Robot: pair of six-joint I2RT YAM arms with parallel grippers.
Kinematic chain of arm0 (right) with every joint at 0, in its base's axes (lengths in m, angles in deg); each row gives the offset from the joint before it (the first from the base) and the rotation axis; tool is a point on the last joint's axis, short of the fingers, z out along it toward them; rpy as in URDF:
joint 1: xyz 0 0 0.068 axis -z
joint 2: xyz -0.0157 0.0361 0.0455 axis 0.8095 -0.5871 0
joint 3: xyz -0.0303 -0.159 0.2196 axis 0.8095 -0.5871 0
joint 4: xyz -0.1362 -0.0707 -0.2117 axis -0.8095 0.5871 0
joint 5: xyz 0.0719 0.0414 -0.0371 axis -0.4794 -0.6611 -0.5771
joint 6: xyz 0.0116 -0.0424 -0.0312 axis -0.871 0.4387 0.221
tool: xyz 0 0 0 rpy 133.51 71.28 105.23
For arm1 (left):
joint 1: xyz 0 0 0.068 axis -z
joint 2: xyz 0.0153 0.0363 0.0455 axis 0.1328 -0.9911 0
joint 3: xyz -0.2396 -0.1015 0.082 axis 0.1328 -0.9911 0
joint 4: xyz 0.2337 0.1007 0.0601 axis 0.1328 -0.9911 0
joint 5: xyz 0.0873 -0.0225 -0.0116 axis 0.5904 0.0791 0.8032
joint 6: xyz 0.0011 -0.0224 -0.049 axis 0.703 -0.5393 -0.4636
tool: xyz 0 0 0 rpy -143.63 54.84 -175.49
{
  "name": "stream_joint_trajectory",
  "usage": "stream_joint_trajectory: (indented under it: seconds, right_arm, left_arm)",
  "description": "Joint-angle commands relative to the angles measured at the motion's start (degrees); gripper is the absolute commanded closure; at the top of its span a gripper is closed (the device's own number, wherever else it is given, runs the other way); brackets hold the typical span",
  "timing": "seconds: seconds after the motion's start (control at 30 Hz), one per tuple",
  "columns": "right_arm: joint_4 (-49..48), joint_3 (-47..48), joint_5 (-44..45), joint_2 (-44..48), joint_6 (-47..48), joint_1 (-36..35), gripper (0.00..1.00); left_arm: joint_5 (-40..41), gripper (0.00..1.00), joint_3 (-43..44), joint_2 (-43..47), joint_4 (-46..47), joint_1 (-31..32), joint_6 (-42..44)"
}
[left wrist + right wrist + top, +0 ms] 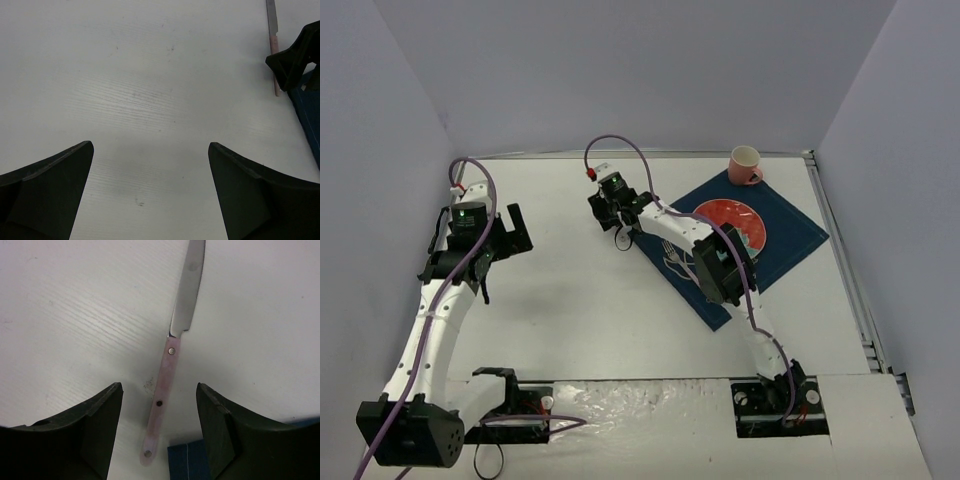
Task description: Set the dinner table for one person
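The white dinner table (560,320) carries a navy cloth (790,235) at the right, with a red plate (730,222) and a fork (675,262) on it. A pink mug (745,165) stands at the cloth's far corner. A knife (165,390) with a pink handle lies on the bare table just off the cloth's left corner (187,460). My right gripper (159,386) is open and straddles the knife's handle, close above it. My left gripper (151,144) is open and empty over bare table at the left. The knife also shows in the left wrist view (272,45).
The table has a thin metal rim (840,250) along the right side, and grey walls enclose three sides. My right gripper (295,57) shows at the right edge of the left wrist view, beside the cloth (310,110). The arm bases (520,400) sit at the near edge.
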Motion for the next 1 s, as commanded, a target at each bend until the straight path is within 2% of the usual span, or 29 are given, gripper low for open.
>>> stream_joint_trajectory:
  seconds: [0.0, 0.63, 0.8, 0.97]
  right_arm:
    - [-2.77, 3.63, 0.54, -1.56, -1.15, 0.53, 0.44]
    - [-3.65, 7.36, -1.68, -7.97, -2.98, 2.94, 0.69]
    - [-3.65, 7.74, -3.28, -7.81, -2.3, 3.42, 0.88]
    - [-3.65, 8.37, -4.55, -5.37, -0.13, 3.65, 1.0]
  left_arm:
    - [-0.49, 0.03, 0.78, 1.0, 1.91, -0.52, -0.45]
    - [-0.8, 0.03, 0.6, 1.21, 1.91, -0.96, -0.45]
    - [-0.95, 0.03, 0.6, 1.25, 1.94, -1.04, -0.48]
    - [-1.67, 0.03, 0.69, 1.39, 2.09, -1.38, -0.45]
